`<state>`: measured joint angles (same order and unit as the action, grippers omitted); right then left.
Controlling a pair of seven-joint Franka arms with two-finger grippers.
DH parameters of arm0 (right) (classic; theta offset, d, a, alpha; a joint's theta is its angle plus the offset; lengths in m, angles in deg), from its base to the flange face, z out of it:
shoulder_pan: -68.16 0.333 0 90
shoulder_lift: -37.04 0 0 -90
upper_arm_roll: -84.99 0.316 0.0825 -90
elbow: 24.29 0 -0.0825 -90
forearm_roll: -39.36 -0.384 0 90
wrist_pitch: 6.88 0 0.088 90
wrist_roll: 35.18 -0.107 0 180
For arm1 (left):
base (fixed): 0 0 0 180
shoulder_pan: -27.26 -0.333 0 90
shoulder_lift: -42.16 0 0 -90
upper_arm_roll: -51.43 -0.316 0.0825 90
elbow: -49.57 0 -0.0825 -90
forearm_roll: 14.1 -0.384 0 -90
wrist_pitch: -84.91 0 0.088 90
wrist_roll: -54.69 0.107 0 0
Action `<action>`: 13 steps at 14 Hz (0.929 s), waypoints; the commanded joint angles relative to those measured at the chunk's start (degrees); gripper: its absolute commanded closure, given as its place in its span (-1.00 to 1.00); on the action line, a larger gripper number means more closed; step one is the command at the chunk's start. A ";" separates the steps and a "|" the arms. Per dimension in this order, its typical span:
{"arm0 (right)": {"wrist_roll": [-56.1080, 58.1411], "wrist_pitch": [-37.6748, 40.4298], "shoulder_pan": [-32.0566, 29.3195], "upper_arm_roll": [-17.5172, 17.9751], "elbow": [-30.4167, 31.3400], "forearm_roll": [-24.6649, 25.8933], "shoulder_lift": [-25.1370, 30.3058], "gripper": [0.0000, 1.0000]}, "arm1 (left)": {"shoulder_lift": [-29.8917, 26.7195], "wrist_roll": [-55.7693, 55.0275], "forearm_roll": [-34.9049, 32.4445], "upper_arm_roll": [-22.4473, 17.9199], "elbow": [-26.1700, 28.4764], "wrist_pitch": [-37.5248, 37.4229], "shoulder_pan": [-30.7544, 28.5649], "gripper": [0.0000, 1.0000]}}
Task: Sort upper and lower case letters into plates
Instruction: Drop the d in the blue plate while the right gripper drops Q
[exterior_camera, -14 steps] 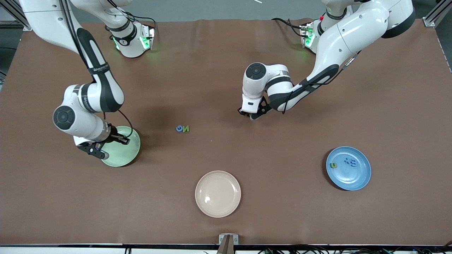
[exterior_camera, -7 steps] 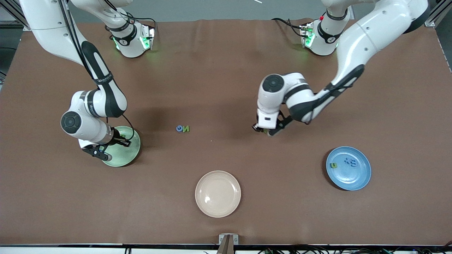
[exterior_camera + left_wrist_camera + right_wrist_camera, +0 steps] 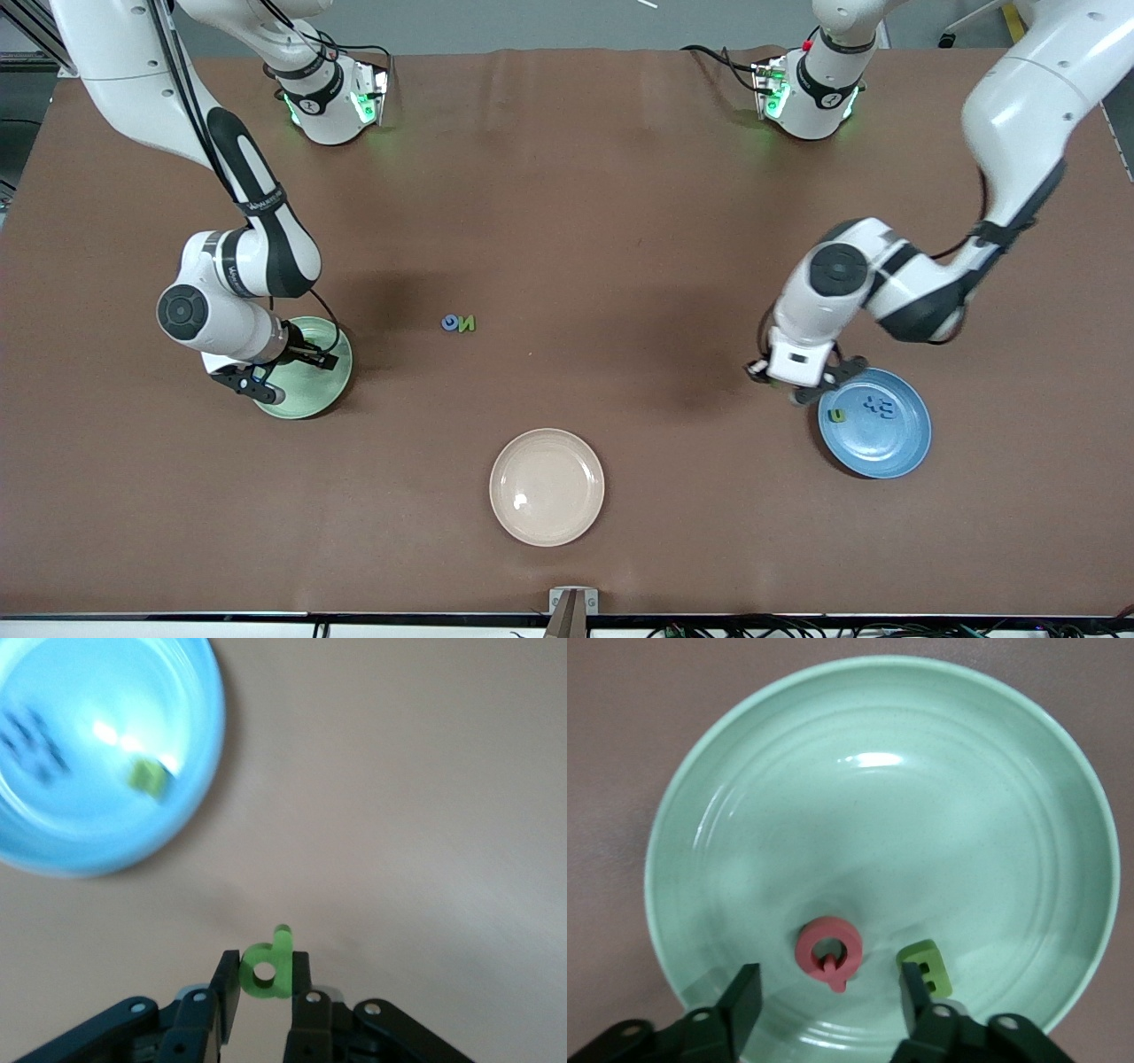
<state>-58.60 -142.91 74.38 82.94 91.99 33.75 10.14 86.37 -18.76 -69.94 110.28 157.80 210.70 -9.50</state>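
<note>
Front view: the left claw (image 3: 802, 385) has swung from the middle of the table (image 3: 567, 177) toward the left arm's end and now hangs over the bare table just beside the rim of the blue plate (image 3: 874, 423). That plate holds a green letter (image 3: 836, 414) and dark blue letters (image 3: 881, 407). The right claw (image 3: 266, 368) has shifted only slightly and sits over the mint green plate (image 3: 310, 377), at the right arm's end. A blue letter (image 3: 451, 323) and a green letter N (image 3: 467, 323) lie touching in the middle of the table, with wide bare surface all around them. The beige plate (image 3: 547, 486) lies nearer the front camera, well apart from both other plates.

Left wrist view: the left claw (image 3: 264, 979) is clamped on a green letter d (image 3: 268, 967), upright between the fingers (image 3: 226, 988). The blue plate (image 3: 97, 753) lies off to one side, with brown table between its rim and the claw.

Right wrist view: the right claw (image 3: 828, 1001) has just spread wide, its fingers (image 3: 741, 997) apart and holding nothing. Below it, on the mint green plate (image 3: 921, 797), a red letter Q (image 3: 829, 951) lies between the fingers, and a green letter (image 3: 928, 967) lies just beside it, near the plate's rim.
</note>
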 commanded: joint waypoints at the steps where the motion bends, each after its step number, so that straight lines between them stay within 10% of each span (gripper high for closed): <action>1: -3.27 2.17 0.81 0.82 -0.09 -0.36 2.37 -1.00 | 0.52 9.17 -0.86 -0.39 -0.91 -0.90 -4.09 0.96; 8: -26.47 -5.04 13.81 1.08 0.53 -0.36 0.71 -1.00 | 1.14 19.04 -0.86 -9.27 -3.29 4.02 -4.72 0.68; 11: -32.99 -7.40 17.42 1.08 2.63 -0.36 0.70 -1.00 | 1.05 19.49 -0.86 -9.62 -3.20 4.73 -4.90 -1.00; 13: -35.19 -9.69 18.65 1.08 4.39 -0.36 0.70 -1.00 | 0.44 19.49 -0.77 -9.62 -3.11 4.73 -5.07 -1.00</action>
<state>-91.14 -150.01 91.92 84.41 93.66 33.64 10.15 87.37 -0.01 -69.94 100.85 155.25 215.25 -14.93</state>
